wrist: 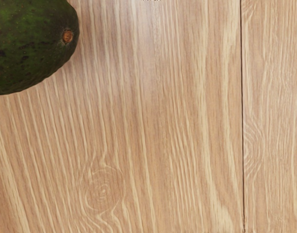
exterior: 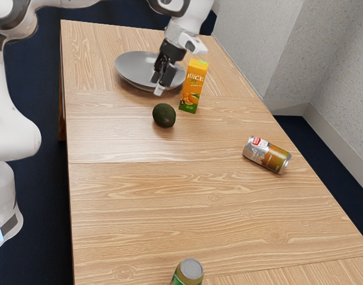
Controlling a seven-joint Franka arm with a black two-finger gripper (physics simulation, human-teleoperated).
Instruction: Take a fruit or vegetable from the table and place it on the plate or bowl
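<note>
A dark green avocado [exterior: 164,114] lies on the wooden table, just in front of a grey plate [exterior: 131,66] at the far end. My gripper [exterior: 160,88] hangs over the plate's front rim, behind and slightly above the avocado, pointing down. Its black fingers stand a little apart with nothing between them. In the wrist view the avocado [wrist: 27,43] shows its stem end, off to one side of my hand over bare wood.
An orange juice carton [exterior: 193,86] stands upright right beside the gripper and the avocado, on the exterior view's right. A drink can [exterior: 266,154] lies on its side farther right. Another can [exterior: 188,273] stands at the near table edge.
</note>
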